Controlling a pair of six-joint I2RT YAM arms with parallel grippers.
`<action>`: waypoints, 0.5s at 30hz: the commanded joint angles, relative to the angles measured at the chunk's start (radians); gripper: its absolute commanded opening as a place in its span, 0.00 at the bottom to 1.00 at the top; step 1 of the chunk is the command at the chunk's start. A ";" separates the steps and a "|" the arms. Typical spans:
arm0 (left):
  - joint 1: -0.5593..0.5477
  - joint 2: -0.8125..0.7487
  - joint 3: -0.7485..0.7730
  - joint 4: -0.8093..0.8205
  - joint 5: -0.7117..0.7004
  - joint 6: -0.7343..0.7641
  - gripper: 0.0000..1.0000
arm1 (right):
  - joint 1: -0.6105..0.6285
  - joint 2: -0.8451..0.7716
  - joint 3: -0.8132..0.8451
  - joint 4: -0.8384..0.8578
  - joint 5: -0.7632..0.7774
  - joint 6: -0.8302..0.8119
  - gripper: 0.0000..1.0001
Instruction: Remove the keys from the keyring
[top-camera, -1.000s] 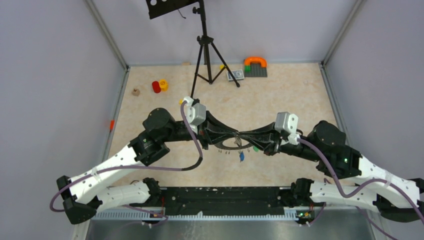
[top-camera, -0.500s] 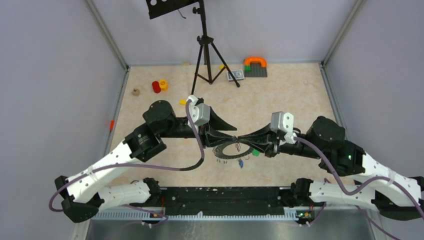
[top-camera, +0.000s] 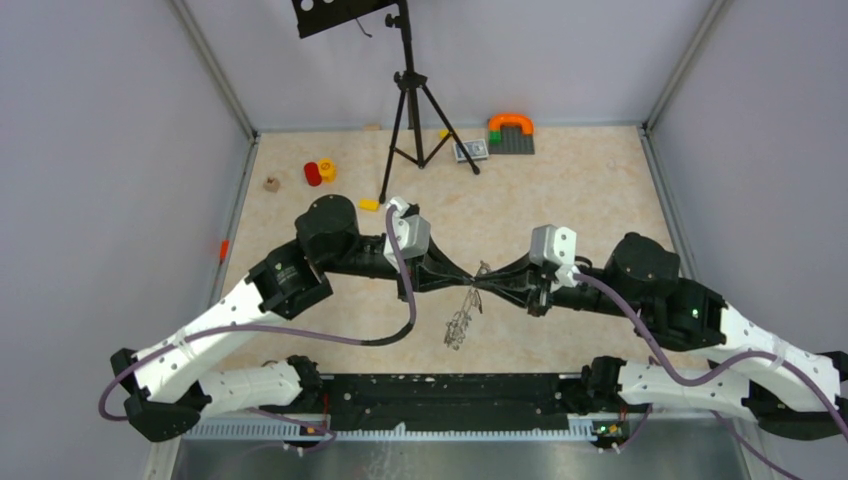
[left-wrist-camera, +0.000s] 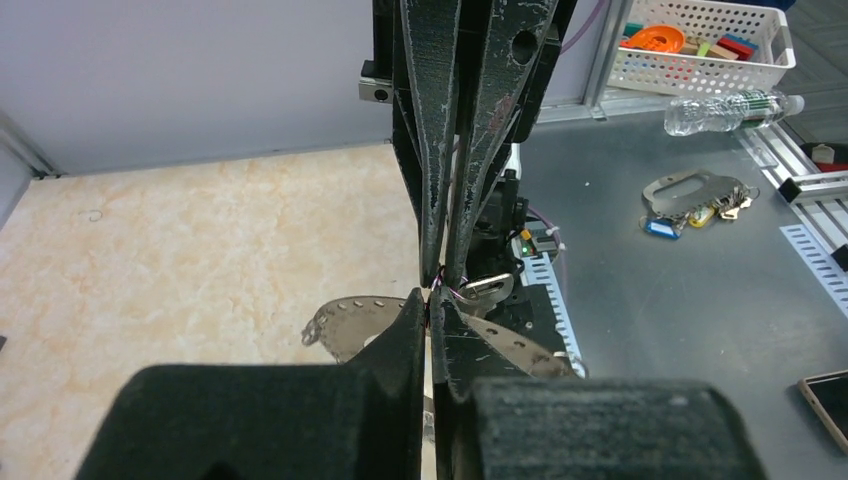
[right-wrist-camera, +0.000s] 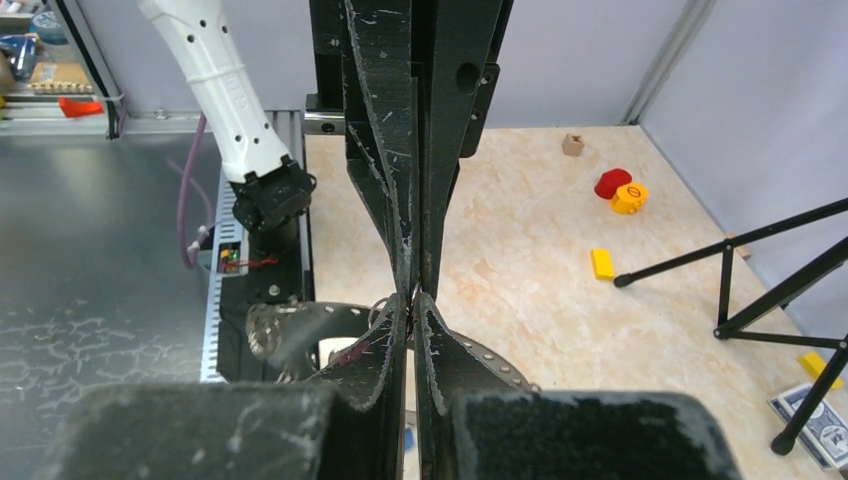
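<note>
Swung out of its flatter lie of a second ago, the keyring (top-camera: 465, 310) hangs nearly edge-on from the spot where both tools meet tip to tip above the desk (top-camera: 580, 180). It trails toward 7 o'clock, with the keys (top-camera: 455, 336) bunched at its low end. The right tool (top-camera: 486, 284) is clamped fully closed on the ring's rim. The left tool (top-camera: 470, 284) is closed just as tight, on ring or key I cannot tell.

left pincer (top-camera: 467, 283) and right pincer (top-camera: 490, 284) tip to tip mid-table, tripod (top-camera: 408, 80) legs behind, open tabletop (top-camera: 600, 190) far right
</note>
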 joint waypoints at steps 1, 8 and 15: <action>-0.012 -0.038 -0.001 0.089 0.006 -0.019 0.00 | 0.007 0.005 -0.004 0.060 0.037 0.005 0.00; -0.013 -0.086 -0.065 0.172 -0.108 -0.070 0.00 | 0.007 -0.048 -0.078 0.185 0.068 0.026 0.17; -0.013 -0.115 -0.120 0.233 -0.174 -0.124 0.00 | 0.007 -0.118 -0.158 0.308 0.104 0.057 0.35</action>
